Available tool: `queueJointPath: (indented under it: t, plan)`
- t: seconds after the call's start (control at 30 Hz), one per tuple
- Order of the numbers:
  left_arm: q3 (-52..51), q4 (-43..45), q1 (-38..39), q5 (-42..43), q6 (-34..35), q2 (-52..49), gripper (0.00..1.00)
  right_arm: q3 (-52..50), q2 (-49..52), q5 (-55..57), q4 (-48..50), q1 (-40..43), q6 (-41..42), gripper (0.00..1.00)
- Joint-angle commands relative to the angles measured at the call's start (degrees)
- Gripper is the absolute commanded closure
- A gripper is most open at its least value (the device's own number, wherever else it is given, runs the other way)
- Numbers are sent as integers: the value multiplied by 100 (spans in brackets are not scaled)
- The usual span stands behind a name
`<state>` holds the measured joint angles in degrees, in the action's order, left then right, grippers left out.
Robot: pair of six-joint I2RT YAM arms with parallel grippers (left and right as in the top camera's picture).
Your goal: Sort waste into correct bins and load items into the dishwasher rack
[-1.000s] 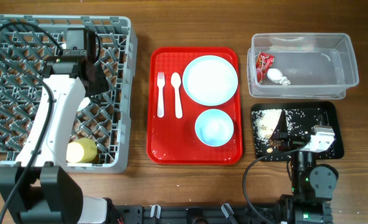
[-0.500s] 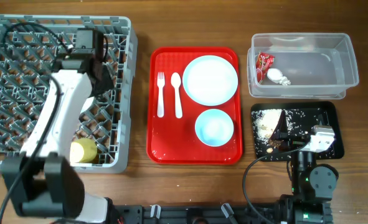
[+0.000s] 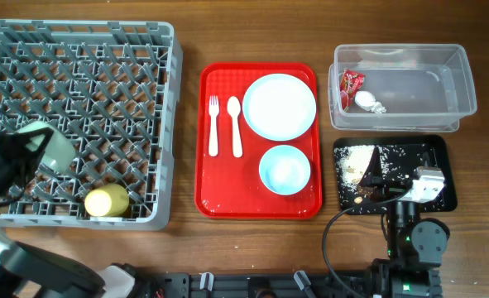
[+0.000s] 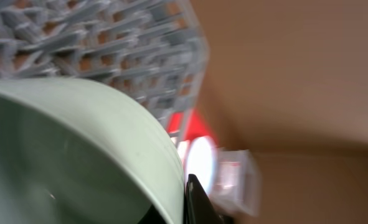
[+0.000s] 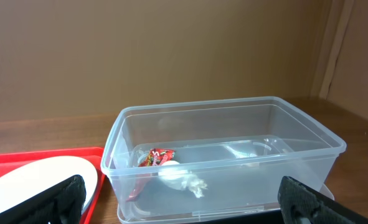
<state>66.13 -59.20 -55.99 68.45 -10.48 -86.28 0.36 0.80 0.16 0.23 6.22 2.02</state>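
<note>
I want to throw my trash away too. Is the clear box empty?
Not empty. A red wrapper and a crumpled white tissue lie at one end of the clear box; the rest is bare.

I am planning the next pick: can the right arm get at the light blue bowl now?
Probably yes. The light blue bowl sits empty at the red tray's near right corner, next to the black tray where the open right gripper hangs; nothing stands between them.
</note>
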Motion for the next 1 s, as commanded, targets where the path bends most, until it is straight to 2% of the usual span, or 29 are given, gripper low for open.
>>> queueJointPath:
  t: [0.0,0.3,0.57,0.73,0.83,0.9,0.97]
  plan:
    - [-774,542,-251,2190,-1316,-339,96,-4,-15,-24,15,17,-48,0]
    - [-994,1399,-208,2188,-1335,-603,96,-4,-15,-24,15,17,-48,0]
    - [-994,2028,463,2170,-1333,-883,96,-4,-15,-24,15,17,-48,0]
    - [-994,1921,385,1937,-1311,-1156,96,-4,-15,-24,15,17,-50,0]
    - [-994,1707,245,1558,-1307,-1158,96,-4,-15,-24,15,17,-48,0]
    - [-994,1497,125,1091,-1274,-1158,91,-4,-15,-24,15,17,-48,0]
    - [-994,1362,-4,828,-1010,-1158,91,-4,-15,-24,15,17,-48,0]
